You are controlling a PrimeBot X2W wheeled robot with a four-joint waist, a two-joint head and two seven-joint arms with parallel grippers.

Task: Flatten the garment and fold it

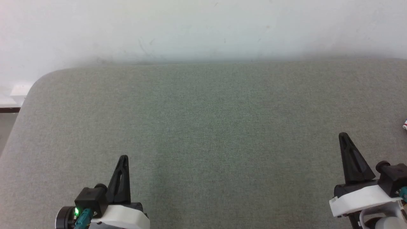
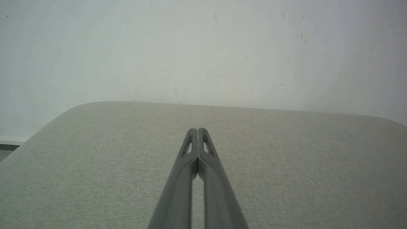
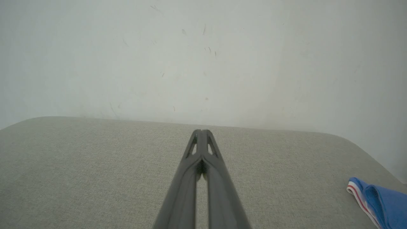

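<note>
A corner of the bright blue garment [image 3: 380, 202] with a white, red-striped edge lies at the lower right of the right wrist view, on the grey surface. A tiny bit of the garment [image 1: 405, 125] peeks in at the right edge of the head view; most of it is out of view. My right gripper [image 1: 343, 136] [image 3: 202, 131] is shut with nothing in it, left of the garment and apart from it. Far from the garment, at the lower left, my left gripper [image 1: 124, 157] [image 2: 197, 129] is shut and holds nothing.
The grey fabric-covered table [image 1: 203, 121] has rounded corners and stands against a pale wall [image 1: 203, 28]. Its left edge [image 1: 19, 108] drops off to the floor. Bare fabric stretches between and beyond the two grippers.
</note>
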